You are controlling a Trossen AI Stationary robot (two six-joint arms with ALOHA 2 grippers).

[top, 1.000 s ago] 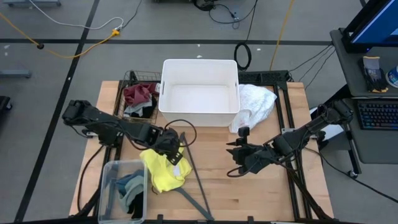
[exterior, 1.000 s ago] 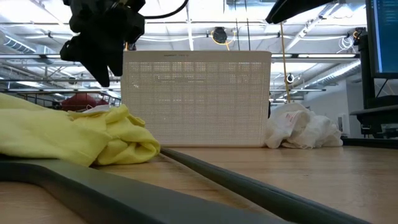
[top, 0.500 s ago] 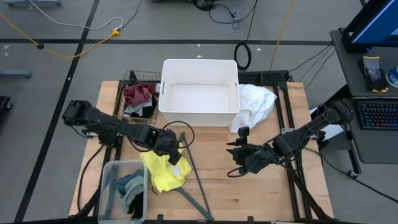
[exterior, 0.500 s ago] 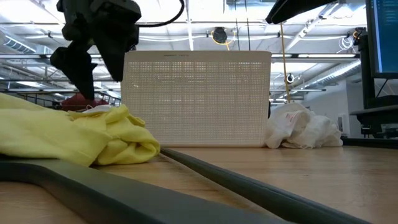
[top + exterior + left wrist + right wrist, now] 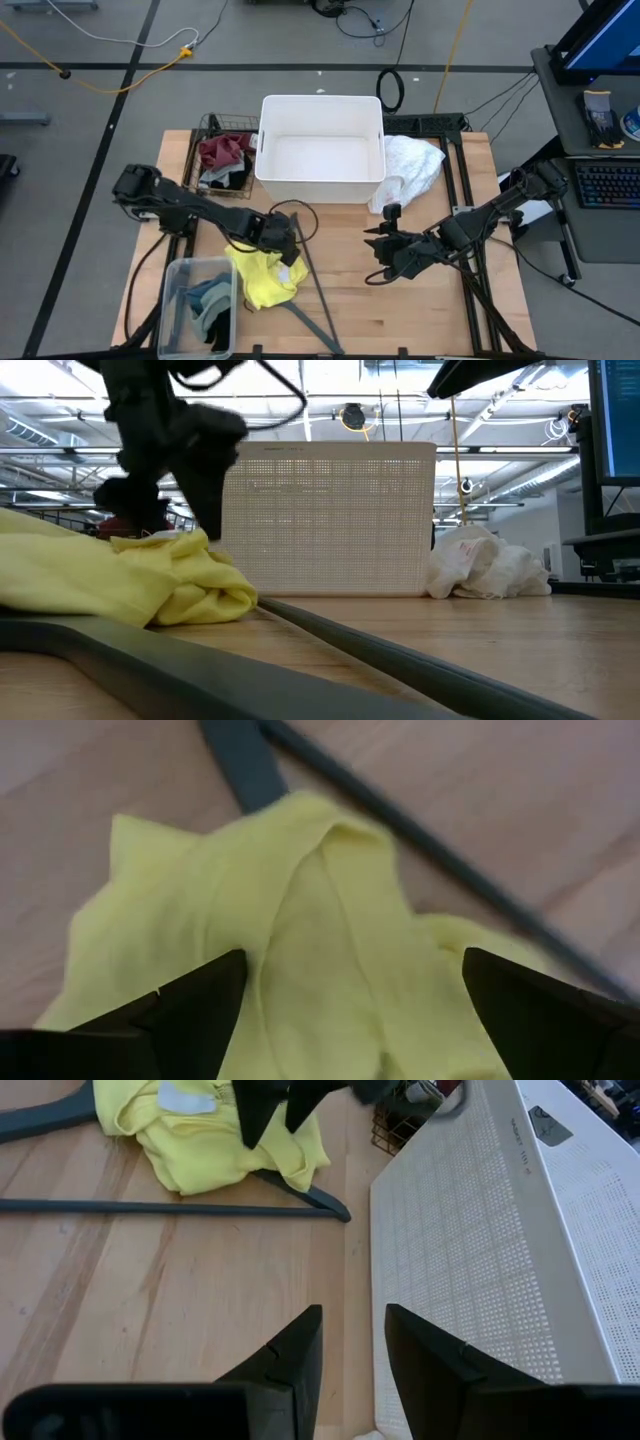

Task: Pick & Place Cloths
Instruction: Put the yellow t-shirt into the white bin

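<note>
Left gripper [image 5: 350, 995] spread wide over crumpled yellow fabric cloth [image 5: 264, 277], lower left of high view; soft, light—pinch raised central fold.

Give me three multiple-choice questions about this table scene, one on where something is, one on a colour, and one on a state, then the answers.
1. Where does the white cloth lie?
A. inside the white bin
B. on the table against the white bin's side
C. in the clear box

2. What colour is the cloth under the left gripper?
A. yellow
B. maroon
C. teal

3. How are the left gripper's fingers?
A. shut on the hanger
B. shut on nothing
C. open over the cloth

Answers:
1. B, the high view shows it heaped beside the white bin, whose inside shows only white.
2. A, the left wrist view shows the yellow cloth between the fingers.
3. C, the two fingers stand wide apart above the fabric.
</note>
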